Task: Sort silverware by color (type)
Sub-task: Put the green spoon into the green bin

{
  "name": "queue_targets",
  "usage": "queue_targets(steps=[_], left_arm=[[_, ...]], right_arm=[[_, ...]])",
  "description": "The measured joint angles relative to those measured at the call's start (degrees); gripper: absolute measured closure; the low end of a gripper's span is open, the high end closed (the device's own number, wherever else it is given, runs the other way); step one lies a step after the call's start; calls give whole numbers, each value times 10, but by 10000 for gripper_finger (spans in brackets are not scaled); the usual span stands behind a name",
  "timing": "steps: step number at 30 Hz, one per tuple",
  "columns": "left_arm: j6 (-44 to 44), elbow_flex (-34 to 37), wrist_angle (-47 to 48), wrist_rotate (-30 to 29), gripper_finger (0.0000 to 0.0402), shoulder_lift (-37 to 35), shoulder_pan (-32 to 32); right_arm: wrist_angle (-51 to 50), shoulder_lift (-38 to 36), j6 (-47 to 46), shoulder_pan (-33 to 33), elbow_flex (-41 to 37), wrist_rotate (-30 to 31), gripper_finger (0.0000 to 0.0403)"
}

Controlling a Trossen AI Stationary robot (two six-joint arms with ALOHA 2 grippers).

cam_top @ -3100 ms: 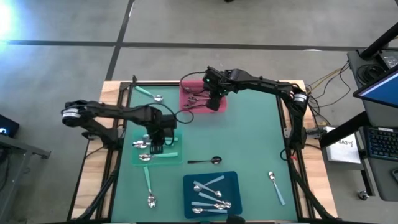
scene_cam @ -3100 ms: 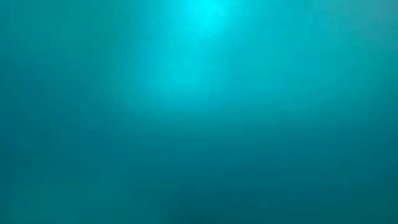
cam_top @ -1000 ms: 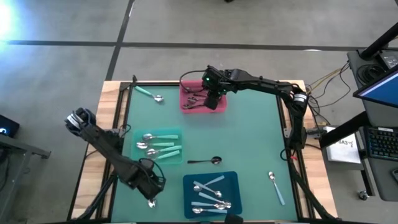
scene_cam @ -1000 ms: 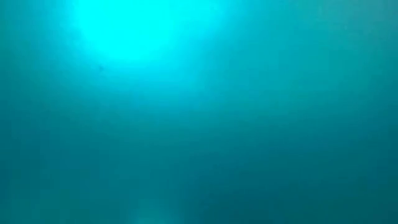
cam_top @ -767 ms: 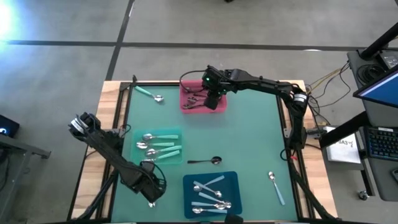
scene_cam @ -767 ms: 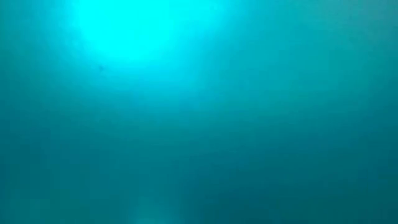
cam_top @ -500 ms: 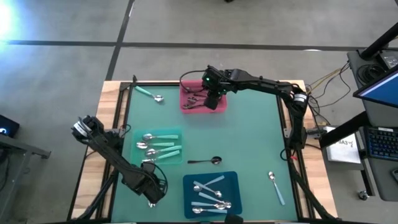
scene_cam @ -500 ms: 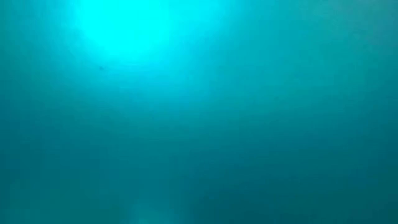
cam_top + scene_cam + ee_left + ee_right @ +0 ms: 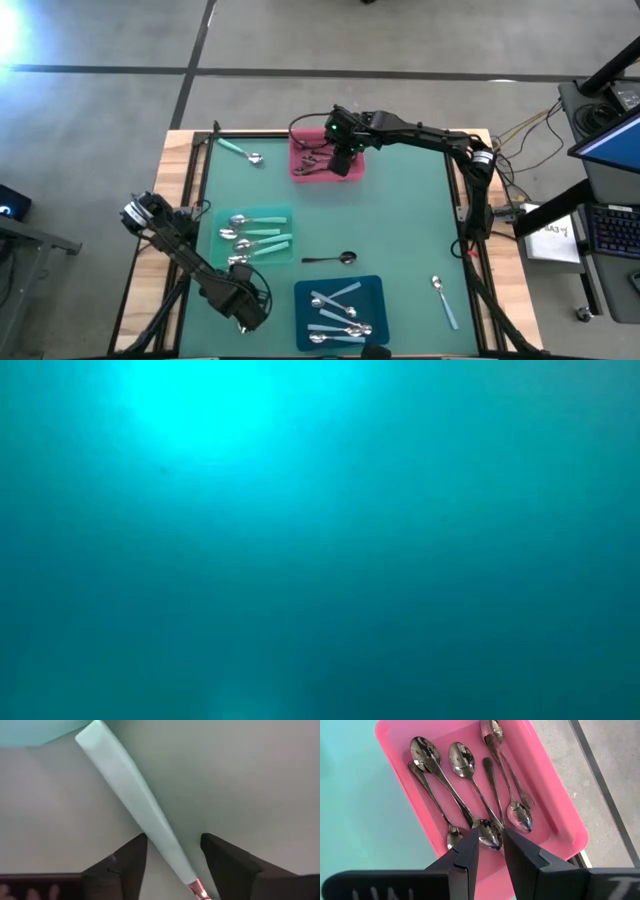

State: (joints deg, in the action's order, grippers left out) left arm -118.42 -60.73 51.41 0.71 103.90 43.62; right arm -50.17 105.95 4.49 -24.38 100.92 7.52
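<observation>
Left gripper straddles the mint spoon just left of the blue tray, jaws wide, nothing gripped. Handle looks stiff, light, slick; grab mid-handle. Right gripper hovers over the pink tray, part-open, probably empty.

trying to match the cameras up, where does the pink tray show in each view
High view: pink tray at the table's far edge, centre, under the right hand.
Low view: not visible; only a teal blur.
Left wrist view: not in it.
Right wrist view: fills the upper middle, just beyond the fingers.
Shared landmark: the plain metal spoons lying in it.
</observation>
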Motion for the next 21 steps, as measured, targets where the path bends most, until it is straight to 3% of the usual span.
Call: queue_targets(steps=[10, 13, 17, 21], left_arm=[[-23, -2, -29, -36, 340, 2, 1], [1, -19, -37, -76, 369, 5, 5], [-1, -74, 0, -111, 373, 4, 10], [-5, -142, 84, -107, 367, 4, 15]], right_arm=[[0, 0, 0, 0, 0, 0, 323], [0, 0, 0, 0, 0, 0, 323], [2, 0, 0, 0, 0, 0, 323], [2, 0, 0, 0, 0, 0, 323]])
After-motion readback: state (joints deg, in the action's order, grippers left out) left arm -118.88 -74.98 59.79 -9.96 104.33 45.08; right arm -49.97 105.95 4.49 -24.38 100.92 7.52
